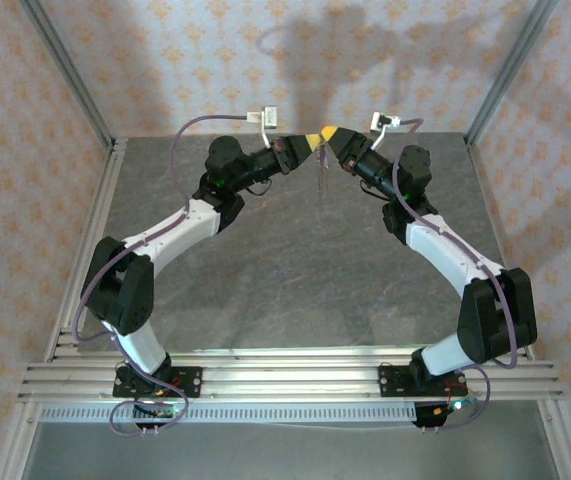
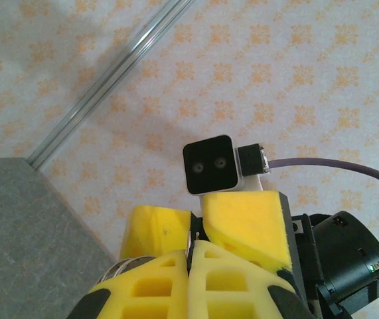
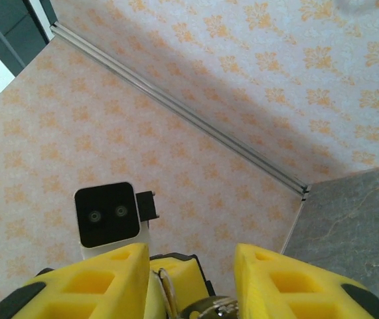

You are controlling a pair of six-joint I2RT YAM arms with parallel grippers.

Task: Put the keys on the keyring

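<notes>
Wallpapered backdrop, upper centre: left tool [image 2: 190, 256] clamps the keyring [image 3: 167, 287], which sits inside the right tool [image 3: 192, 266], jaws parted.

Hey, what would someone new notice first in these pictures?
The left claw and right claw face each other tip to tip, raised above the far end of the table. Their bright yellow fingers stand out against the orange-patterned wall.

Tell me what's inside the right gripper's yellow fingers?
In the right gripper, a shiny metal bit and a thin wire loop peek out. Its fingers hide the rest, so I can't tell what they are.
</notes>
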